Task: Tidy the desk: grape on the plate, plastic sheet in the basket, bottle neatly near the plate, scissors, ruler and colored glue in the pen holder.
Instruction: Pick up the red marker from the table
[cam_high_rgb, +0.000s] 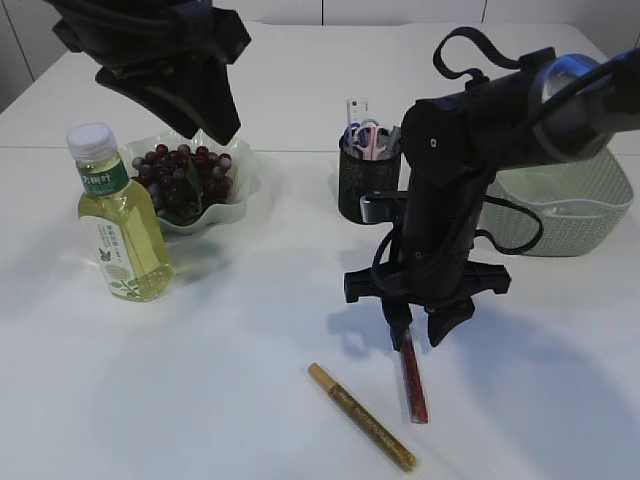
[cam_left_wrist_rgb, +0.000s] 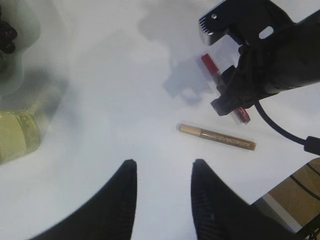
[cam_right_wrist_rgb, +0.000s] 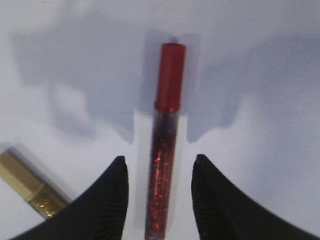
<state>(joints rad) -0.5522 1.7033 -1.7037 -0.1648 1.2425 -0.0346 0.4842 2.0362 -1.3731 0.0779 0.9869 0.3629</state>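
On the desk (cam_high_rgb: 250, 400) lie two glue pens: one red glitter pen (cam_high_rgb: 412, 385) and one gold pen (cam_high_rgb: 362, 417) toward the near edge. One bottle (cam_high_rgb: 118, 218) stands near the left edge beside one plate (cam_high_rgb: 238, 190) holding one bunch of grapes (cam_high_rgb: 182, 176). One pen holder (cam_high_rgb: 366, 180) and one basket (cam_high_rgb: 572, 212) sit farther back; the holder seems to hold one pair of scissors (cam_high_rgb: 366, 138), though its contents are hard to separate.

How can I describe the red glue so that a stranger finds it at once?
Look at the white table, front and right of the middle, directly under the right gripper. The red glue lies there between its open fingers. Its neighbour, the gold glue, lies just left.
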